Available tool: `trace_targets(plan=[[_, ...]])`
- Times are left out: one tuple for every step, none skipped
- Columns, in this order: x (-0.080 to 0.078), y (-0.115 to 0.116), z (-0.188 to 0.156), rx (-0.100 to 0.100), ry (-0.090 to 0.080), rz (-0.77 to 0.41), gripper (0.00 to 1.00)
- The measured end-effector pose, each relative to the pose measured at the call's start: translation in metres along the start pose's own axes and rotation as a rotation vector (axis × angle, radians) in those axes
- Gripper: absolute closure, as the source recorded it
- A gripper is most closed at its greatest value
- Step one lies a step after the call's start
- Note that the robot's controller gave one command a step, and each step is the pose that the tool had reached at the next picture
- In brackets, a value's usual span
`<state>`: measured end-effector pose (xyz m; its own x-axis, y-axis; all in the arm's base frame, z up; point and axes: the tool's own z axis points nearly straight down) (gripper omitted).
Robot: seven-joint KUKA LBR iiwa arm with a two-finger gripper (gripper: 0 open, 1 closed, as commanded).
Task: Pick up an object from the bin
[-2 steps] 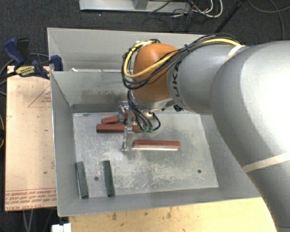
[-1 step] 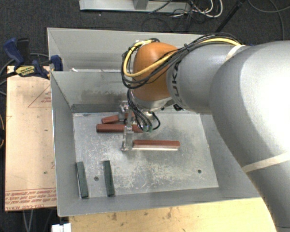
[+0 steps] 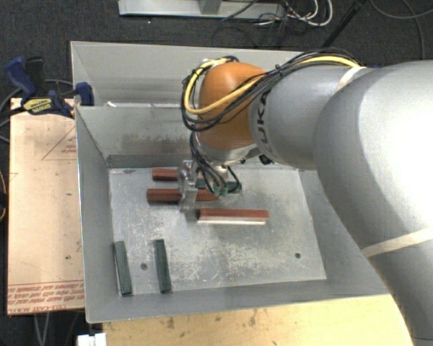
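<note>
My gripper (image 3: 190, 192) sits over about the middle of the middle brown bar (image 3: 162, 195), mid-bin (image 3: 94, 193); grip state I cannot tell. Bar judged rigid, light; grasp across its narrow width.

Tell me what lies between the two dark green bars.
Camera view: only bare grey metal bin floor between the left dark green bar and the right dark green bar.

The only writing that can be read is dark block lettering (image 3: 263, 125) on the grey casing of the robot arm (image 3: 346, 135), just beside its orange cover (image 3: 227, 99), set sideways and partly crossed by cables (image 3: 274, 74), showing the letters "KU".
</note>
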<state>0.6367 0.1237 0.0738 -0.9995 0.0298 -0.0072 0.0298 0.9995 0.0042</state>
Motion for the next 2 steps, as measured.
trace_targets(plan=[[-0.003,0.001,-0.07,0.0,-0.003,-0.001,1.0],[-0.004,0.002,-0.084,0.001,0.002,-0.001,1.0]])
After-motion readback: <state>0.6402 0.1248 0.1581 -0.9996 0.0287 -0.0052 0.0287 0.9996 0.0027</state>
